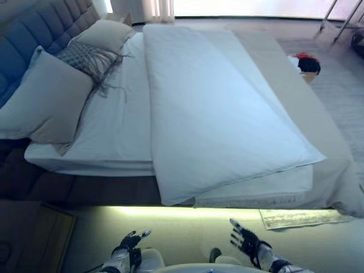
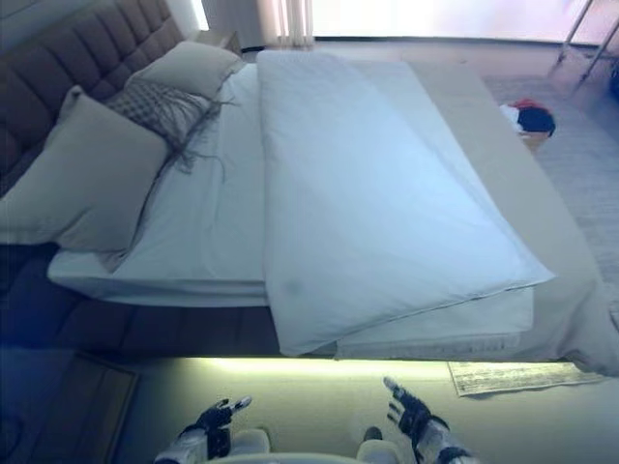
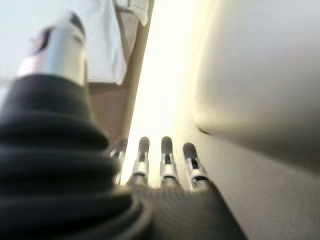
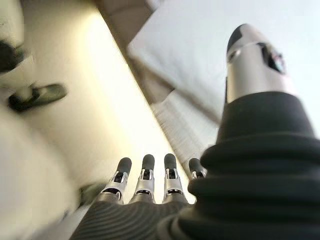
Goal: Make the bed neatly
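The bed [image 1: 91,190] lies across the view with a white duvet [image 1: 210,114] folded over its right half, its near corner hanging over the bed's side. The white sheet [image 1: 116,125] is bare on the left half. Two beige pillows [image 1: 48,102] [image 1: 105,34] and a grey fringed throw [image 1: 88,60] lie by the padded headboard [image 1: 34,34]. My left hand [image 1: 129,242] and right hand [image 1: 245,239] are low, in front of the bed's side, both open and empty, apart from the bedding. The wrist views show straight fingers [image 3: 165,160] [image 4: 147,175].
A wooden nightstand [image 1: 31,236] stands at the lower left. A patterned rug lies on the floor by the bed's near corner. A beige bedspread [image 1: 318,131] drapes on the right side. A red and black object [image 1: 307,62] lies on the carpet beyond.
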You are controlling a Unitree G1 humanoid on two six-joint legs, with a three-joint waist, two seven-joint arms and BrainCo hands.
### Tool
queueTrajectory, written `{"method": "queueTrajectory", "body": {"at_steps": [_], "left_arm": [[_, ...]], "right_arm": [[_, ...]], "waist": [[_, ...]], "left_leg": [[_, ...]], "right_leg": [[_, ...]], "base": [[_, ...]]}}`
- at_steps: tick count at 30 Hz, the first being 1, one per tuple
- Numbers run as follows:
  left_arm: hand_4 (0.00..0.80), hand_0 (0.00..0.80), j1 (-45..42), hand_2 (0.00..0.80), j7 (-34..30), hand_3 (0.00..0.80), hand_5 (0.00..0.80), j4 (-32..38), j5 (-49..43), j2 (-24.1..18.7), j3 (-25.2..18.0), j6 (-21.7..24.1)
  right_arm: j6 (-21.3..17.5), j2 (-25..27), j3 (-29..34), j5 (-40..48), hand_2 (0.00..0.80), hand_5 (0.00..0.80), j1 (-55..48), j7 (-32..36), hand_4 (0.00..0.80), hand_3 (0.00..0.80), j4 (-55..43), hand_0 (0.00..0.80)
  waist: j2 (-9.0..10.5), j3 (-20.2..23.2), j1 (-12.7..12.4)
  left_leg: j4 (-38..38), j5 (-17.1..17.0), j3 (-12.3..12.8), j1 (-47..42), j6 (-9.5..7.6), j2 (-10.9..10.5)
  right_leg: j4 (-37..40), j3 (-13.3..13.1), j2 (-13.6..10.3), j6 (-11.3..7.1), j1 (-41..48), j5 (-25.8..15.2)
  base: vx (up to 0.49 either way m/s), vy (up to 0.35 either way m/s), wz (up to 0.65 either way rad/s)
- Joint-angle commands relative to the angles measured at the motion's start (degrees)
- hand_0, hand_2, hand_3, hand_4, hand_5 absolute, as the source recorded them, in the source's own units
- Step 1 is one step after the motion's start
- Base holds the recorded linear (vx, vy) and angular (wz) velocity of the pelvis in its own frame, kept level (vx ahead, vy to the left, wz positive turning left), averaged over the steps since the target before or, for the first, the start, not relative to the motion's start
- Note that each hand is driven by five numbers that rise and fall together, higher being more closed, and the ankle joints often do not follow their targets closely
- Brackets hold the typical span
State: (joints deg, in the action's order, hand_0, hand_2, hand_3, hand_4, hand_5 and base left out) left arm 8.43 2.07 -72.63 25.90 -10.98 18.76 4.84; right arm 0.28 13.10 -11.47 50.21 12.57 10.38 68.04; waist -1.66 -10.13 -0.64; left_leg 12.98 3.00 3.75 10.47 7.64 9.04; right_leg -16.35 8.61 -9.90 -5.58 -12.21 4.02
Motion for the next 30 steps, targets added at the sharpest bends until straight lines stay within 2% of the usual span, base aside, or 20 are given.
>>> {"method": "queueTrajectory", "body": {"at_steps": [1, 4, 7, 9, 11, 14, 21, 26, 27, 30], "left_arm": [[0.0, 0.0, 8.63, 0.0, -0.82, 0.0, 0.0, 0.23, 5.34, -2.21, 0.45, 1.66], [0.0, 0.0, 12.53, 0.0, -1.69, 0.0, 0.0, 2.71, 9.31, -2.17, 1.04, 3.47], [0.0, 0.0, 14.83, 0.0, -1.88, 0.0, 0.0, 7.4, 14.18, -1.89, 1.43, 5.61], [0.0, 0.0, 15.41, 0.0, -2.38, 0.0, 0.0, 10.1, 16.44, -2.04, 1.31, 6.57], [0.0, 0.0, 16.09, 0.0, -3.18, 0.0, 0.0, 13.74, 23.78, -2.13, 0.82, 6.29], [0.0, 0.0, 16.4, 0.0, -4.72, 0.0, 0.0, 18.32, 31.15, -2.28, -0.28, 6.27], [0.0, 0.0, 16.5, 0.0, -4.28, 0.0, 0.0, 25.21, 34.32, -2.29, 1.08, 7.96], [0.0, 0.0, 15.51, 0.0, -4.1, 0.0, 0.0, 27.56, 37.31, -2.31, 0.93, 8.45], [0.0, 0.0, 14.97, 0.0, -3.91, 0.0, 0.0, 28.21, 37.92, -2.42, 0.72, 8.54], [0.0, 0.0, 13.51, 0.0, -3.96, 0.0, 0.0, 29.42, 38.5, -2.96, 0.25, 8.67]], "right_arm": [[-1.11, -1.01, 1.04, 3.93, 0.0, 0.0, 12.51, -0.06, 0.0, 0.0, -0.52, 0.0], [-0.53, 0.54, 1.22, 5.74, 0.0, 0.0, 19.9, -2.88, 0.0, 0.0, -0.49, 0.0], [0.67, 3.22, 1.63, 6.21, 0.0, 0.0, 23.03, -5.21, 0.0, 0.0, -0.55, 0.0], [1.4, 4.63, 2.12, 6.07, 0.0, 0.0, 24.24, -5.79, 0.0, 0.0, -0.22, 0.0], [2.68, 6.75, 2.42, 6.35, 0.0, 0.0, 25.88, -6.82, 0.0, 0.0, -0.22, 0.0], [2.04, 8.11, 3.41, 7.84, 0.0, 0.0, 27.22, -8.18, 0.0, 0.0, -0.35, 0.0], [2.14, 10.75, 4.36, 9.71, 0.0, 0.0, 29.44, -9.96, 0.0, 0.0, -0.71, 0.0], [0.82, 13.69, 4.73, 12.37, 0.0, 0.0, 32.53, -8.1, 0.0, 0.0, -1.25, 0.0], [0.36, 14.17, 4.97, 13.18, 0.0, 0.0, 33.24, -7.44, 0.0, 0.0, -2.1, 0.0], [-0.34, 15.29, 6.06, 16.85, 0.0, 0.0, 35.27, -5.35, 0.0, 0.0, -3.79, 0.0]], "waist": [[2.02, -8.58, -0.62], [1.43, -11.17, -1.53], [0.91, -12.95, -2.36], [0.59, -13.89, -2.87], [0.19, -15.11, -3.21], [0.12, -16.15, -3.27], [-1.18, -16.64, -3.84], [-2.66, -16.16, -4.37], [-2.92, -15.93, -4.54], [-3.26, -15.62, -4.86]], "left_leg": [[-3.3, -5.46, -0.97, 0.8, -2.93, -0.89], [-3.04, -5.88, -1.45, 5.72, -2.88, -2.05], [0.13, -5.65, -2.05, 11.15, -2.69, -2.99], [3.05, -4.92, -2.89, 14.2, -2.71, -3.82], [6.61, -3.77, -3.25, 17.58, -2.66, -4.06], [11.88, -1.64, -3.76, 22.74, -2.84, -4.14], [19.53, 0.91, -4.77, 31.22, -4.33, -4.83], [23.85, 2.19, -5.03, 35.98, -5.27, -5.62], [25.28, 4.16, -5.12, 36.36, -5.21, -5.45], [27.8, 4.98, -5.3, 38.88, -5.27, -5.3]], "right_leg": [[2.8, -2.57, -3.12, -2.54, -4.85, -9.13], [2.84, -2.39, -3.71, -2.98, -9.15, -9.96], [1.25, -1.88, -4.58, -2.93, -13.1, -9.98], [-0.4, -1.91, -4.96, -2.95, -15.3, -9.69], [-2.75, -2.02, -5.23, -2.84, -17.85, -8.84], [-6.23, -2.53, -5.08, -2.3, -22.16, -7.61], [-13.72, -3.97, -5.79, -1.53, -30.34, -5.95], [-18.93, -5.3, -5.63, -0.84, -35.11, -4.23], [-20.55, -5.64, -5.36, -1.12, -35.59, -2.42], [-22.99, -6.06, -5.07, -0.59, -37.95, -1.73]], "base": [[-0.202, 0.035, 0.07], [-0.186, 0.07, 0.17], [-0.156, 0.077, 0.16], [-0.087, 0.063, 0.15], [-0.09, 0.063, 0.06], [-0.087, 0.02, 0.08], [-0.059, 0.045, 0.06], [-0.002, 0.056, 0.0], [0.096, 0.01, 0.03], [0.035, -0.003, 0.0]]}}
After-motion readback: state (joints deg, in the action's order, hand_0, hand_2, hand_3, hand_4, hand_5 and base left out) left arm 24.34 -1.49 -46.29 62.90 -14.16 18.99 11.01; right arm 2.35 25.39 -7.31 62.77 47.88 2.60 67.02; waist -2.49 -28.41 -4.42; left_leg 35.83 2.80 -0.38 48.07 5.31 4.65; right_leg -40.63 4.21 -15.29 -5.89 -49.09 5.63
